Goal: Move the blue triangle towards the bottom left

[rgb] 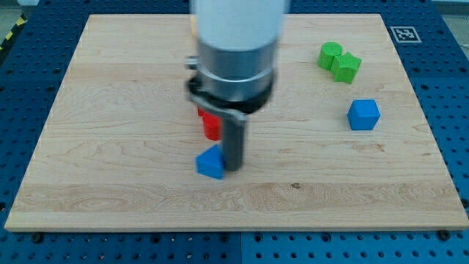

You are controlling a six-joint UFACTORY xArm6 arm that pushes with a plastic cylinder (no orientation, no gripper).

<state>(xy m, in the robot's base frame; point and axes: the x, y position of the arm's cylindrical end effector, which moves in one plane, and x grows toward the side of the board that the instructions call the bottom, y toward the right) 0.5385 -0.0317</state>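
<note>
In the camera view, we have no fingers, only a rod; my tip (233, 168) rests against the right side of the blue triangle (210, 163), low on the counter (110, 147), left of centre. A red block (210, 125) sits just above it.

1. Board (132, 73): pale wood with visible grain, matt and smooth.
2. Blue triangle (209, 163), blue cube (363, 114), green blocks (339, 62), red block (210, 125): matt, smooth, uniformly coloured.
3. Rod ending in my tip (232, 169): dark, dull finish.
4. Arm housing (234, 44): smooth, light grey, faint sheen.
</note>
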